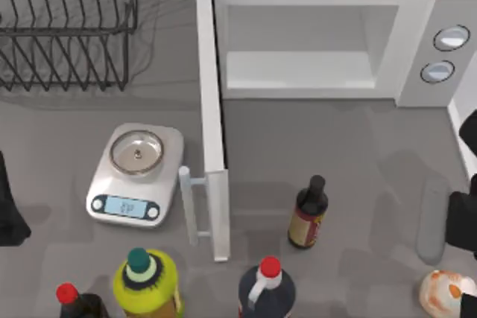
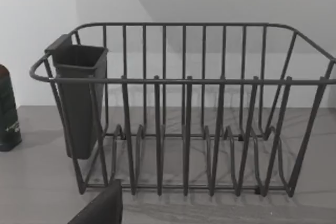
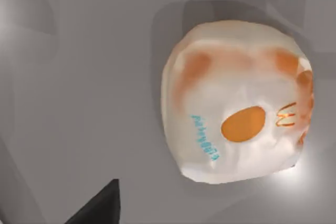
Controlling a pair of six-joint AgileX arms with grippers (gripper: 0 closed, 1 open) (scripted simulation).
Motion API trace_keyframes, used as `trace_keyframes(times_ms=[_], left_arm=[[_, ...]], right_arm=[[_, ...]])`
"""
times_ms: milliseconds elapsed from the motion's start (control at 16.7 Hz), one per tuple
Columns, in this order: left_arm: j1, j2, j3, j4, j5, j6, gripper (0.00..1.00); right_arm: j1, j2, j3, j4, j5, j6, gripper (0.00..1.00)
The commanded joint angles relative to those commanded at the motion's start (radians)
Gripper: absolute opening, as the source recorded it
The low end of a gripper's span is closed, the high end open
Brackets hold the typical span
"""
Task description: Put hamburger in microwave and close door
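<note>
Hamburger [image 1: 447, 291] sits on the table at the top view's 4–5 o'clock corner, near the right edge and well apart from everything else. The right wrist view looks straight down on it [image 3: 239, 108]: pale wrapped lump with orange patches, nothing touching it.

Right arm [image 1: 463, 217] is at the right edge around 3–4 o'clock, just above the burger. A dark sliver [image 3: 100, 205] in that wrist view is likely one finger, but it's too little to judge, so I cannot tell how far the jaws are open. They hold nothing that I can see.

Microwave [image 1: 328, 1] is at 12–1 o'clock with its cavity bare. The door [image 1: 212, 132] is swung fully out toward the viewer, and its bar handle [image 1: 190, 210] sticks out on the left side.

Left arm [image 1: 11, 206] is parked at 9 o'clock, and its camera faces the dish rack [image 2: 184, 108].

Step in hand, as I read it: approach for the pick. The burger isn't gripped yet.

Next move calls for:
- dropping the right gripper square over the bun with the jaws wide enough to straddle it
- closing gently, since it looks soft
- lifting and carrying it toward 12 o'clock, going past the dark bottle [image 1: 308, 217] at 5–6 o'clock

The door close comes after that, and the left arm looks better placed for it.
</note>
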Motion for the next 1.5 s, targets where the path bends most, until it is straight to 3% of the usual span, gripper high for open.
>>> trace_keyframes(times_ms=[540, 1020, 1380, 1500], left_arm=[[0.0, 0.0, 0.0, 0.0, 0.0, 0.0, 1.0], [0.0, 0.0, 0.0, 0.0, 0.0, 0.0, 1.0], [0.0, 0.0, 0.0, 0.0, 0.0, 0.0, 1.0], [0.0, 0.0, 0.0, 0.0, 0.0, 0.0, 1.0]], right_arm=[[0.013, 0.05, 0.02, -0.014, 0.0, -0.032, 1.0], [0.018, 0.219, -0.141, 0.324, 0.0, -0.026, 1.0], [0.019, 0.243, -0.163, 0.363, 0.0, -0.026, 1.0], [0.019, 0.243, -0.163, 0.363, 0.0, -0.026, 0.85]])
